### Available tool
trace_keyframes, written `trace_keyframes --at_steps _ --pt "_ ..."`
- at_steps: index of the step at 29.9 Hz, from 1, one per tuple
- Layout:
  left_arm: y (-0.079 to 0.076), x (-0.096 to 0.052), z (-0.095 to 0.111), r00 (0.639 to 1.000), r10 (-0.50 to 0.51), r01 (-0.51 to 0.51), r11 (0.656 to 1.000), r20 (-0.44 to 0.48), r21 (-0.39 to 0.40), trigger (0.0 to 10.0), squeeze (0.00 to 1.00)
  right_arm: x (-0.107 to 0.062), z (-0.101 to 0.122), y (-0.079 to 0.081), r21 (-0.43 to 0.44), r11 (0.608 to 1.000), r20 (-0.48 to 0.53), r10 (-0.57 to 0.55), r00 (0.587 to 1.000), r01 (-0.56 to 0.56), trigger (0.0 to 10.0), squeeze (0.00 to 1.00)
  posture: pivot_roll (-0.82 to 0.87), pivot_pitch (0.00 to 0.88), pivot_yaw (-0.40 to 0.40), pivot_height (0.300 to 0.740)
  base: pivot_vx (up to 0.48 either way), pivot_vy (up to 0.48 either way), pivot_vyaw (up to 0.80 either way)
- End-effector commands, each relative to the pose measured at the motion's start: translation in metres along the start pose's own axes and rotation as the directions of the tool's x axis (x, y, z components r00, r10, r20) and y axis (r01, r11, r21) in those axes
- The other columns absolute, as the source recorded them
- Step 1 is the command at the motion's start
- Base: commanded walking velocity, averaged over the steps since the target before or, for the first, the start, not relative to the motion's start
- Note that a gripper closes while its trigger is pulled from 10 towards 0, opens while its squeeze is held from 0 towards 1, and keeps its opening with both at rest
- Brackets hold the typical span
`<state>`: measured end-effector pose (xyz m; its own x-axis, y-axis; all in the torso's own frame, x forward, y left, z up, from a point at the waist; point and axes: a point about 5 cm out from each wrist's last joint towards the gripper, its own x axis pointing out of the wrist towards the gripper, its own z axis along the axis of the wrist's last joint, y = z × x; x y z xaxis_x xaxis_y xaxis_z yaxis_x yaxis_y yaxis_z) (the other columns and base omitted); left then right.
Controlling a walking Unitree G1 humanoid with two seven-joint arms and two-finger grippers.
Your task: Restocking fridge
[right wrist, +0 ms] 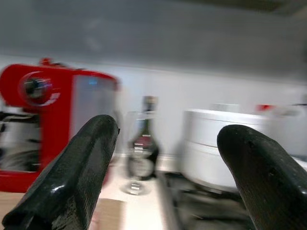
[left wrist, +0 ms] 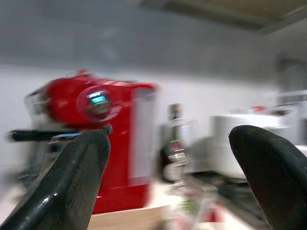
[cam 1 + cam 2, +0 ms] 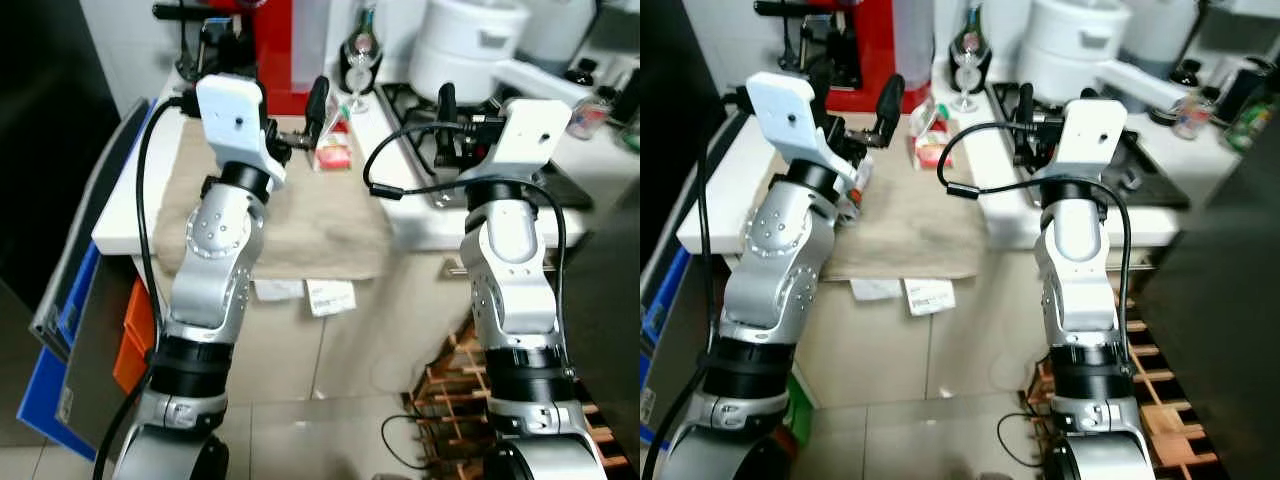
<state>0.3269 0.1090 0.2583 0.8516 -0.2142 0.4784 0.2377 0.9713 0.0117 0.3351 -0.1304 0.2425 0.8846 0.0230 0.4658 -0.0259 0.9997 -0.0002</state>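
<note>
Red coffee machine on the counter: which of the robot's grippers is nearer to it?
Left. The left gripper hangs just in front of the red coffee machine; the right gripper is farther right, over the stove.

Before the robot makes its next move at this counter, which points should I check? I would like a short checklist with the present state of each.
1. Left claw open: ok, its two black fingers stand wide apart with nothing between them.
2. Right claw open: ok, fingers apart and empty.
3. Item to pick located: ok, a small red package lies on the beige cloth, just ahead of the left claw.
4. Fragile things near the path: not ok, a wine glass and a dark bottle stand close behind the package.
5. Wrist views sharp: not ok, both are blurred.
6. Fridge position and door state: cannot tell.
</note>
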Motion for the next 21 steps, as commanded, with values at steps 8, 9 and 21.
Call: trace_keyframes --at_steps 8,9,21 --pt "0.003 0.006 0.007 0.998 0.060 -0.060 0.998 0.021 0.026 10.0 0.00 0.002 0.009 -0.005 0.010 1.000 0.039 -0.009 0.999 0.008 10.0 0.00 -0.07 0.000 -0.031 0.711 0.344 0.000 0.00" --pt "0.003 0.006 0.007 0.998 0.060 -0.060 0.998 0.021 0.026 10.0 0.00 0.002 0.009 -0.005 0.010 1.000 0.039 -0.009 0.999 0.008 10.0 0.00 -0.07 0.000 -0.031 0.711 0.000 0.000 0.00" --pt "0.002 0.002 0.009 0.999 0.046 -0.047 0.999 0.021 0.002 10.0 0.00 0.021 0.013 0.003 0.093 0.995 0.002 0.025 1.000 -0.025 10.0 0.00 -0.04 0.000 -0.035 0.711 0.000 0.000 0.00"
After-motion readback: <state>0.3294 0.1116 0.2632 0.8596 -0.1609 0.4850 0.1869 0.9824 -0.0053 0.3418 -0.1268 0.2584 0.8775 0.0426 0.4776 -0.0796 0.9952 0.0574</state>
